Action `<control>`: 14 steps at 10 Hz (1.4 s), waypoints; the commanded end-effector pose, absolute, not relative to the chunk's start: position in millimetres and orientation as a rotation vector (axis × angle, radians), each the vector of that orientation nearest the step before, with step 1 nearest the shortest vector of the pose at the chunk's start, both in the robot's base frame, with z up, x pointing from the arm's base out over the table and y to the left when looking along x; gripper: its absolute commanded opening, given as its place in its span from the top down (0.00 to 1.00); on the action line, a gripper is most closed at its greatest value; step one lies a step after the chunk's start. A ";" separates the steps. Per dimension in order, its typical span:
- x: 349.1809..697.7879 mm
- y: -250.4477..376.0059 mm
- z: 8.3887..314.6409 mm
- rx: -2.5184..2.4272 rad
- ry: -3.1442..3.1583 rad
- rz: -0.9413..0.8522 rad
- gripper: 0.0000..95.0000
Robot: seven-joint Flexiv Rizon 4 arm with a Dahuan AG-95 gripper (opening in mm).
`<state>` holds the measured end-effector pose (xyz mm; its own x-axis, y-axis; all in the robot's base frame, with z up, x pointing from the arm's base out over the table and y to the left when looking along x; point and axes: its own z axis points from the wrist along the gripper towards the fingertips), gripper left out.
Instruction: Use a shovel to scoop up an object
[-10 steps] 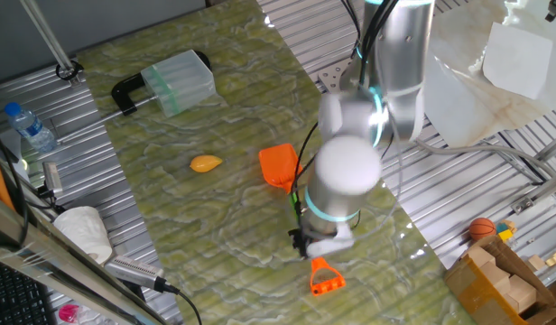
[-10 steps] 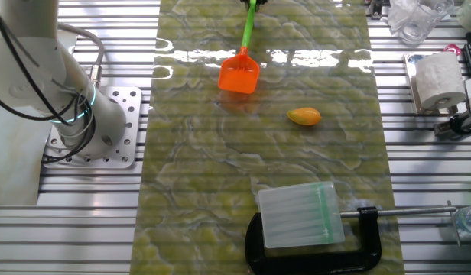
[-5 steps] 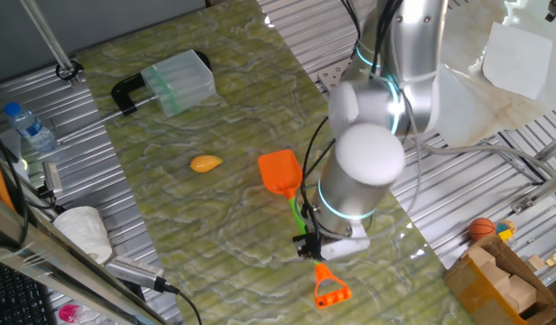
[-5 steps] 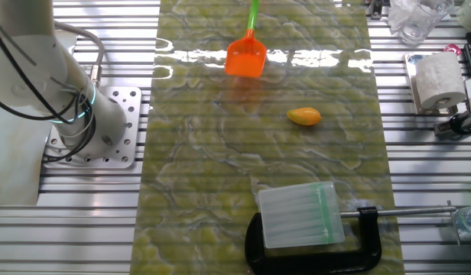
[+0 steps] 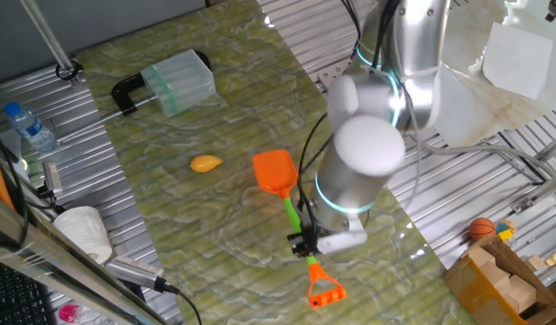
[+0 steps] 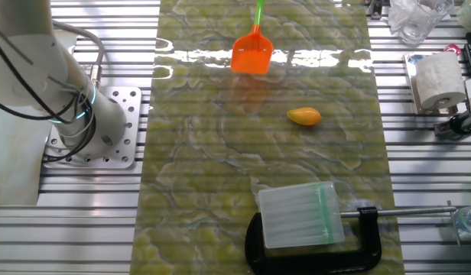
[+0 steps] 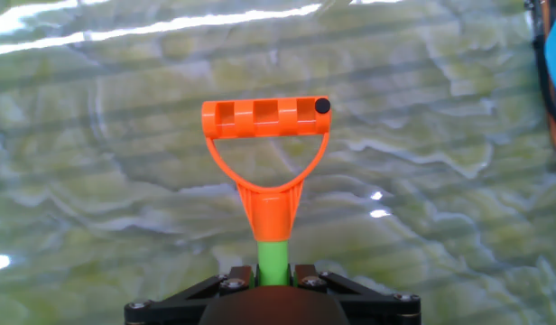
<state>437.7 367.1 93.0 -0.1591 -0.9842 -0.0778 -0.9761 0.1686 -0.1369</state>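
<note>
Your pincer (image 5: 302, 242) is clamped on the thin green shaft of the plastic shovel (image 5: 291, 217), its flat orange blade raised above the glossy green marbled desk (image 6: 220, 176). Your smooth, lemon-like oval object (image 6: 303, 116) lies apart from the blade.

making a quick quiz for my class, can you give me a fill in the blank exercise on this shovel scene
1. The claw grips the shovel by its thin ____ shaft.
2. The blade holds nothing; the yellow-orange object lies on the ____ mat, apart from it.
3. In the hand view, the shovel's far end is an orange ____-shaped handle.
4. A black ____ holds the clear plastic box near the mat's edge.

Missing words: green; green marbled; D; clamp
</note>
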 end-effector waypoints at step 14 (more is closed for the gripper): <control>441.0 365.9 90.4 -2.143 2.016 -0.056 1.00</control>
